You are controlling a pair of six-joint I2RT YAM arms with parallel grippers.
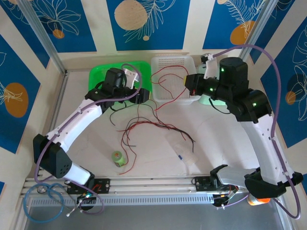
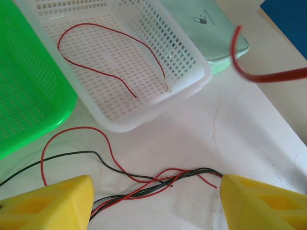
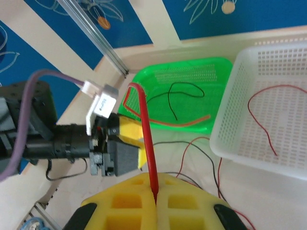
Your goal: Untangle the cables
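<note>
Nearest on the table point(image 1: 86, 143) stood a small green bottle point(image 1: 117, 158), with a clear plastic bag point(image 1: 184, 146) to its right. Just beyond them, mid-table, lay the tangle of cables point(image 1: 153, 125), red and black strands twisted together and trailing left.

The left gripper point(image 2: 156, 206) hung above the far-left end of that tangle. Its 2 yellow fingers point(image 2: 53, 203) stood wide apart with nothing between them, and the twisted strands lay on the table below the gap.

To the right, the right gripper point(image 3: 154, 184) was clamped tight on 1 held red cable point(image 3: 146, 129), which rose from the pinched jaws, bent over and ran off to the left.

At the far edge, 2 baskets sat side by side. The green basket point(image 3: 182, 62), on the left, held 1 black cable point(image 3: 169, 96). The white basket point(image 2: 192, 86), on the right, held 1 loose red cable point(image 2: 91, 24), curled in an open loop on its floor. A mint-green case point(image 2: 216, 28) lay against the white basket's right side.
</note>
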